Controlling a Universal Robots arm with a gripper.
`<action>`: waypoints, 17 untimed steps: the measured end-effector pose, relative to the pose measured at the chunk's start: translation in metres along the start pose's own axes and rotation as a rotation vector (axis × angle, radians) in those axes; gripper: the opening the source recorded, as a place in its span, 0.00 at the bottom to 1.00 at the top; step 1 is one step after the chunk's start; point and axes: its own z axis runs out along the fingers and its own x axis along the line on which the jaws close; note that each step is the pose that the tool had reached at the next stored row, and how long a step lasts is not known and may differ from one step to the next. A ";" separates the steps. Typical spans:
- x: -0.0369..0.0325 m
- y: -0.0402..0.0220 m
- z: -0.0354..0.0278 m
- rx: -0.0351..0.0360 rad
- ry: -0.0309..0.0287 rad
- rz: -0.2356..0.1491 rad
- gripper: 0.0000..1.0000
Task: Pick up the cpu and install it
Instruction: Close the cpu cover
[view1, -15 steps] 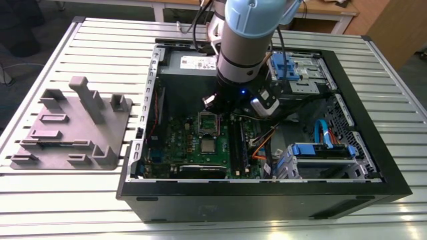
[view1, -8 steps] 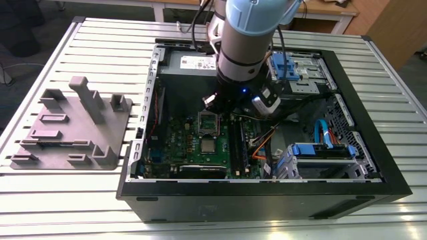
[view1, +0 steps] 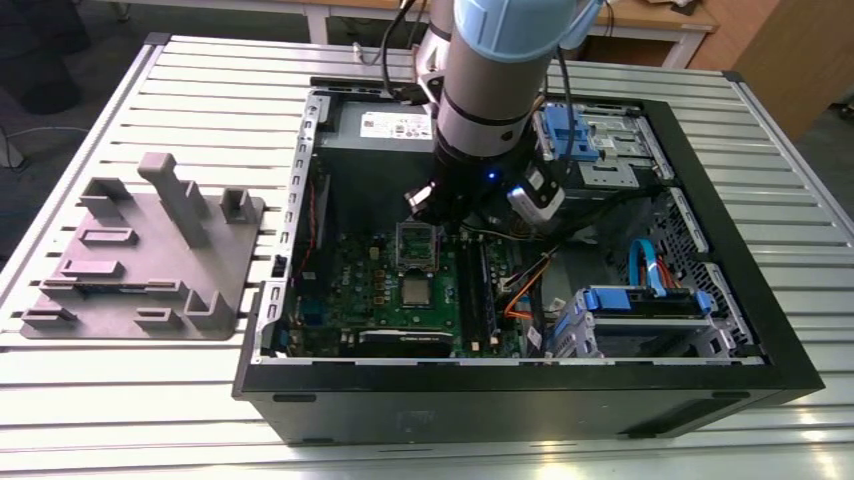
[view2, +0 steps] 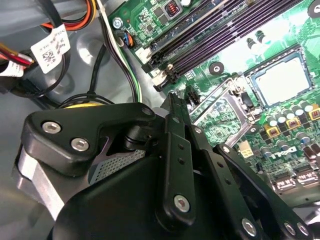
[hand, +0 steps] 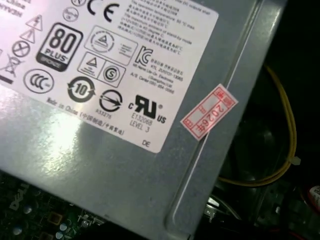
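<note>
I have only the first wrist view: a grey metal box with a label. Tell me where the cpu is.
Observer: The cpu lies flat in its socket on the green board, inside the open computer case; the second wrist view shows it too.
Operator: Report the socket's metal frame.
Observer: The metal frame is hinged up, open, next to the cpu and not covering it.
Operator: Place the arm for me.
Observer: In the exterior view the arm reaches down into the case, over the board beside the raised frame.
</note>
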 end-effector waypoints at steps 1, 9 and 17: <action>0.0000 0.0000 0.0001 -0.0002 0.0000 -0.002 0.11; 0.0000 0.0003 -0.0026 -0.0004 0.0014 -0.010 0.11; 0.0003 0.0005 -0.0060 0.0000 0.0065 -0.044 0.11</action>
